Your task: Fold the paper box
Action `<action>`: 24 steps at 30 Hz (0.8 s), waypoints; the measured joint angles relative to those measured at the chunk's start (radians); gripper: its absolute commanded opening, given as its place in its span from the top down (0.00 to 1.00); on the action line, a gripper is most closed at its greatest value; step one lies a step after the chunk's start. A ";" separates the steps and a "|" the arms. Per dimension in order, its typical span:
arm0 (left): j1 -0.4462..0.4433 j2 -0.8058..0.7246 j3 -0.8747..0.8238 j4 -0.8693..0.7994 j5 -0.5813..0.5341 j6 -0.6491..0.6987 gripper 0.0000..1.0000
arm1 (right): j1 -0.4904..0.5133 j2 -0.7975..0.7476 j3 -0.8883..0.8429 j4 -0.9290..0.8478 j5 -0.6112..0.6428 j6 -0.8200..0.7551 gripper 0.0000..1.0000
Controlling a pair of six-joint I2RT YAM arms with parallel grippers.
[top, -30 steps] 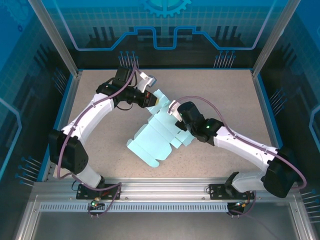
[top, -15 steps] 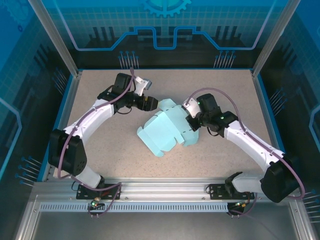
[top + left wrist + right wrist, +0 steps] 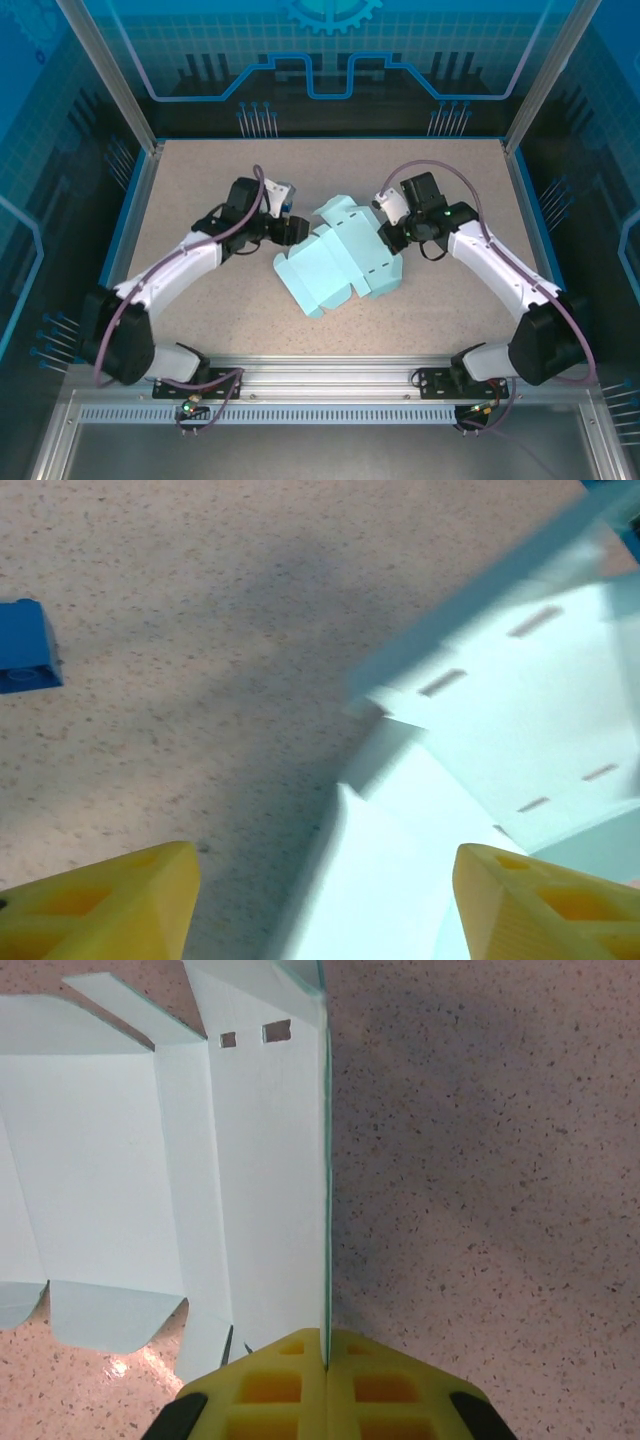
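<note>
The paper box (image 3: 340,258) is a pale light-blue creased cut-out with flaps, lying mid-table between the two arms. My right gripper (image 3: 388,236) is at its right side and is shut on a raised panel edge; in the right wrist view that thin edge (image 3: 326,1170) runs straight into the closed yellow fingers (image 3: 270,1385). My left gripper (image 3: 296,229) hovers open at the cut-out's upper left corner. In the left wrist view a pale flap (image 3: 400,870) lies between the spread yellow fingertips (image 3: 110,905), untouched, with slotted panels (image 3: 520,700) beyond.
A tiny dark blue cube (image 3: 25,660) sits on the speckled tabletop (image 3: 200,170) near the left gripper. Blue frame walls (image 3: 520,190) bound the table, and a metal rail (image 3: 330,375) runs along the near edge.
The right gripper has moved slightly down and to the right, and the paper is still mid-table. The left gripper moved down near the paper's corner.
</note>
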 measured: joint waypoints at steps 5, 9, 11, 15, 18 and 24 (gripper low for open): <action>-0.184 -0.094 -0.102 0.112 -0.009 -0.085 0.34 | -0.012 0.080 0.058 -0.066 0.014 0.034 1.00; -0.241 0.033 -0.116 0.225 0.017 -0.122 0.44 | -0.030 0.153 0.129 -0.131 0.014 0.058 1.00; -0.260 0.127 -0.109 0.272 0.024 -0.124 0.51 | -0.035 0.190 0.165 -0.159 0.021 0.064 1.00; -0.274 0.324 -0.070 0.348 0.028 -0.127 0.62 | -0.038 0.245 0.213 -0.193 0.032 0.074 1.00; -0.274 0.428 -0.030 0.388 0.027 -0.124 0.66 | -0.038 0.275 0.247 -0.219 0.037 0.078 1.00; -0.274 0.528 -0.005 0.470 0.024 -0.123 0.78 | -0.037 0.316 0.291 -0.240 0.042 0.091 1.00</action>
